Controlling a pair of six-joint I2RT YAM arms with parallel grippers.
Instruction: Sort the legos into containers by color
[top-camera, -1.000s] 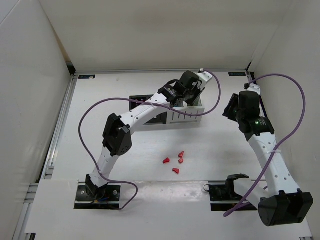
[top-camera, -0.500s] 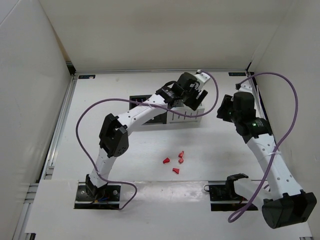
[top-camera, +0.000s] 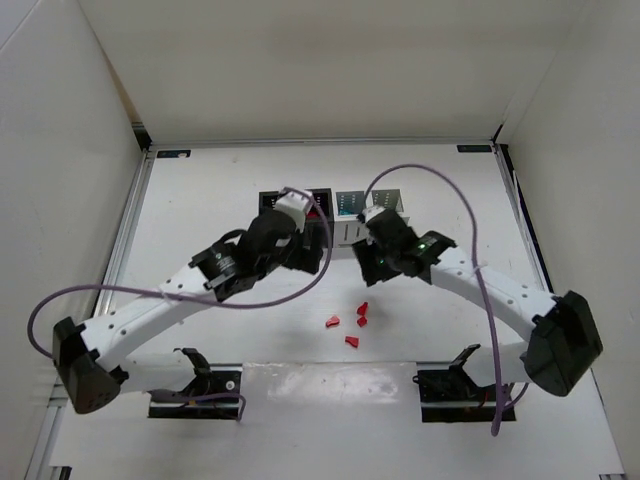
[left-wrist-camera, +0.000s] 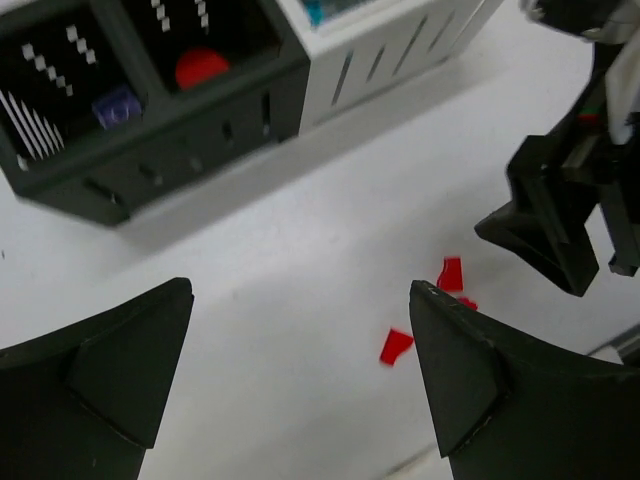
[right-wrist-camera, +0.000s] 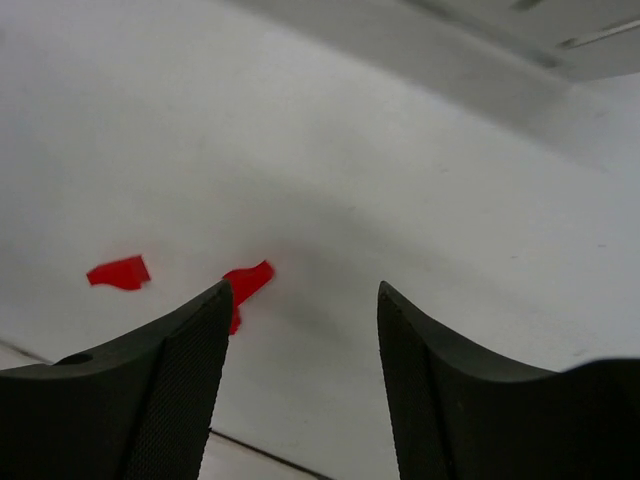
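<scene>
1 purple lego (left-wrist-camera: 117, 105) shows only from left wrist.

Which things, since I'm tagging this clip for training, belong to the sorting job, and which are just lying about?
Part of the job:
- loose red legos on the table
- containers
- red lego and purple lego inside the black ones
- left gripper and right gripper, both open and empty

Just there:
- purple cables
</scene>
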